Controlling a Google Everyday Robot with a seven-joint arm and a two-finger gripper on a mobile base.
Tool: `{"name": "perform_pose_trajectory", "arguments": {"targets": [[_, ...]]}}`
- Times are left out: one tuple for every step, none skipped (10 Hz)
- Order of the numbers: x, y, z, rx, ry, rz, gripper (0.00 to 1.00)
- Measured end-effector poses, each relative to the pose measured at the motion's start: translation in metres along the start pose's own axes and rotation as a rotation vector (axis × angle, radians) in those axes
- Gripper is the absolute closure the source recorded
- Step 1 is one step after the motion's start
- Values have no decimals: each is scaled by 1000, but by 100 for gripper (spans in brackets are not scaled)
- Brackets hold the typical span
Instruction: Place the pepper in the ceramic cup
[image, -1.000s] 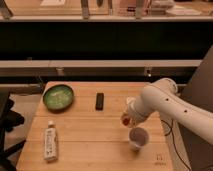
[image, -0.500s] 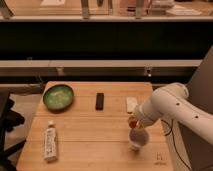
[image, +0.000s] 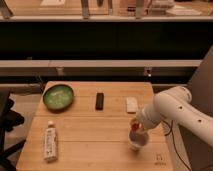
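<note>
The gripper (image: 135, 125) has been sliding right and down over the last second and is now hovering just over the cup (image: 137, 141), carrying the pepper (image: 135, 128) clamped between its fingers. Release looks imminent; the pepper is sitting at the cup's mouth.

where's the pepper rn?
Camera view: the pepper sits at the gripper, just above the cup mouth, near the table's front right corner.
</note>
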Motion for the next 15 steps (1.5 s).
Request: {"name": "perform_pose_trajectory", "arguments": {"targets": [[1,1,0,2,1,4,100],[2,4,-1,4,4,11,100],[3,5,-1,4,4,14,100],[3,6,0,5,3,14,100],[3,7,0,5,4,18,100],[3,8,0,6,6,21,98],[4,8,0,7,7,23,90],[5,8,-1,8,9,27,79],[5,8,-1,9,11,29,70],[6,9,-1,9,12,32,60],[6,9,-1,10,13,34,51],[6,10,-1,10,15,38,40],[7,10,-1,11,16,40,37],[7,11,-2,12,16,42,39],[8,11,-2,13,18,45,40]]}}
